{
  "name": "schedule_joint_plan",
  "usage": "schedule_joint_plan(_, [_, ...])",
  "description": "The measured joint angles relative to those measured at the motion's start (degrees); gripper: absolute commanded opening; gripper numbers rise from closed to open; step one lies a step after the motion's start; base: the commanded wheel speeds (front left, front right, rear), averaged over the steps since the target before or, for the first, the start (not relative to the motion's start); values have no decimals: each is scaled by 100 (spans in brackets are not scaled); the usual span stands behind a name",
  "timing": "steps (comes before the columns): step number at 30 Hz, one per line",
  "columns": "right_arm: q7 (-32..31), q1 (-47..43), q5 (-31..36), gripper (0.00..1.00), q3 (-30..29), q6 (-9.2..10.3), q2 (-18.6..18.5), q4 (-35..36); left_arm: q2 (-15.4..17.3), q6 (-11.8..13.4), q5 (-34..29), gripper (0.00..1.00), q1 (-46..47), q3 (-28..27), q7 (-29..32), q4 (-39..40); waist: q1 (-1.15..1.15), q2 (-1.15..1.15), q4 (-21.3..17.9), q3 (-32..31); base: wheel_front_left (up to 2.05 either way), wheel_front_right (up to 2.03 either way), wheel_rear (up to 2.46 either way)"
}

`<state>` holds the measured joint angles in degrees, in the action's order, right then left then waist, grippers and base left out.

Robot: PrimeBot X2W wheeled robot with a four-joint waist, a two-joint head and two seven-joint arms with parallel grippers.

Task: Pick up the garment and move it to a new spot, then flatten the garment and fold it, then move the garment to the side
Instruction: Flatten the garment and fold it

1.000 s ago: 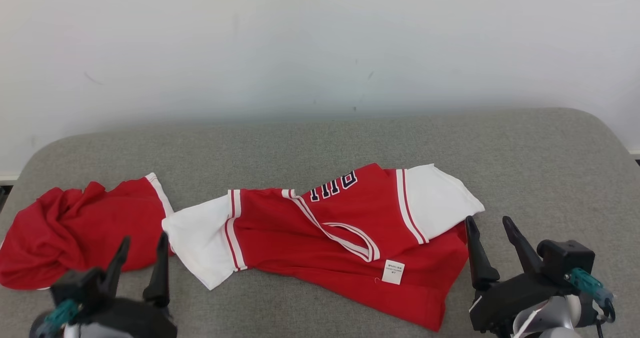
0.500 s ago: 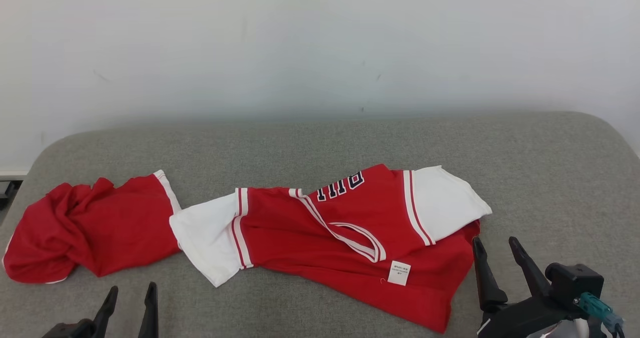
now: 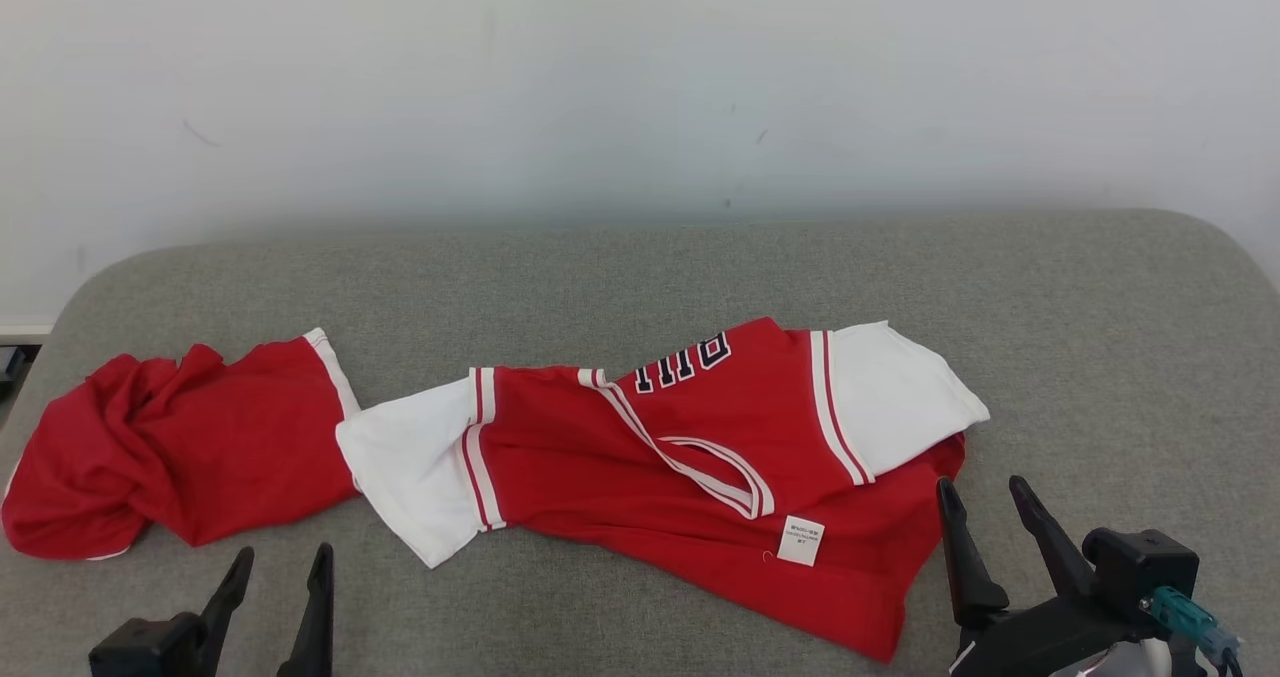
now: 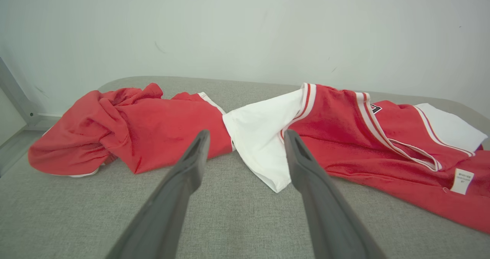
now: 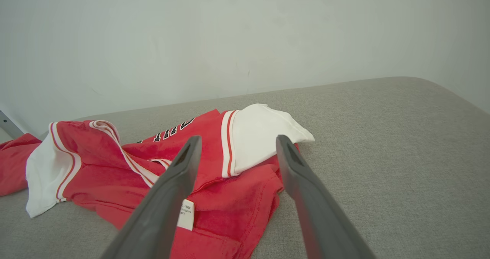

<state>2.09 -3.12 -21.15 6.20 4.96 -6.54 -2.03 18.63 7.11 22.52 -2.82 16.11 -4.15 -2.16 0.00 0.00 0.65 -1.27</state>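
Grey padded surface (image 3: 640, 277) set against a plain white wall (image 3: 640, 77).
The red-and-white garment (image 3: 620, 457) is seen crumpled at centre frame, just beside a red cloth heap (image 3: 170, 447) at left. The left gripper (image 3: 283, 552) and right gripper (image 3: 980, 483) are held spread and empty at the lower corners.

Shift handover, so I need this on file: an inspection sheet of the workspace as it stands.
Surface: grey padded top, bare at back and right.
Job's things: red and white jersey, crumpled, unfolded, label showing; red bundle at its left, joined or separate cannot tell.
Clutter: nothing seen.
Grippers: left gripper open, empty, short of the cloth; right gripper open, empty, near the jersey's right edge.
Cables: teal plug on right wrist.
Surroundings: pale wall behind.
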Motion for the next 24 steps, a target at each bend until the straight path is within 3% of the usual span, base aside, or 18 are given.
schedule_joint_plan(15, [-85, 12, 9, 100, 182, -102, -60, -22, 60, -12, -280, 100, 154, 92, 748, 261, 0, 0, -17, 108, 0, 0, 0])
schedule_joint_plan(24, [-448, 230, 191, 100, 697, -353, -123, -36, 212, -511, -272, 100, 1506, 322, 1359, -680, 0, 0, -22, 311, 0, 0, 0])
